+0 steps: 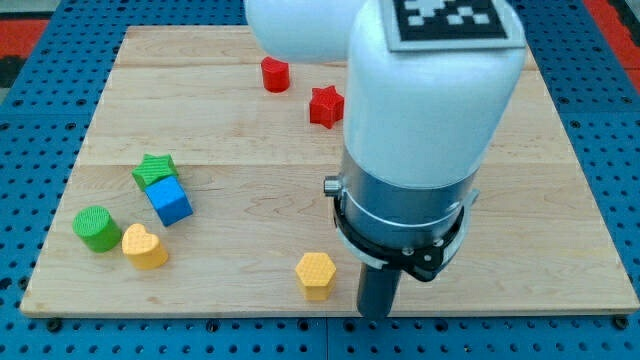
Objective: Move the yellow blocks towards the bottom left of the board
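Note:
A yellow hexagonal block sits near the board's bottom edge, a little left of centre. A yellow heart-shaped block lies at the bottom left, touching or almost touching a green cylinder. My rod comes down from the large white arm, and my tip is at the board's bottom edge, just to the right of the yellow hexagon with a small gap between them.
A blue cube and a green star sit together above the yellow heart. A red cylinder and a red star lie near the view's top. The wooden board rests on a blue pegboard surface.

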`<action>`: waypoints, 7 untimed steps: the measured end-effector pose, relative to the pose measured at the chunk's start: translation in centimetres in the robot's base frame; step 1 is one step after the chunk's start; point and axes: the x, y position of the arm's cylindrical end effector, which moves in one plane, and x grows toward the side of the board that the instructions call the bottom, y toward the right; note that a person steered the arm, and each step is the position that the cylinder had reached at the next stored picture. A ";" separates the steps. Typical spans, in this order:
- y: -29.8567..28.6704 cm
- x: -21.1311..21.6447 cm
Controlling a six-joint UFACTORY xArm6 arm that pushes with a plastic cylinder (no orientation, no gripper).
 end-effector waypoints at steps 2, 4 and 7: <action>-13.1 -4.9; -5.5 -7.3; 5.1 -16.7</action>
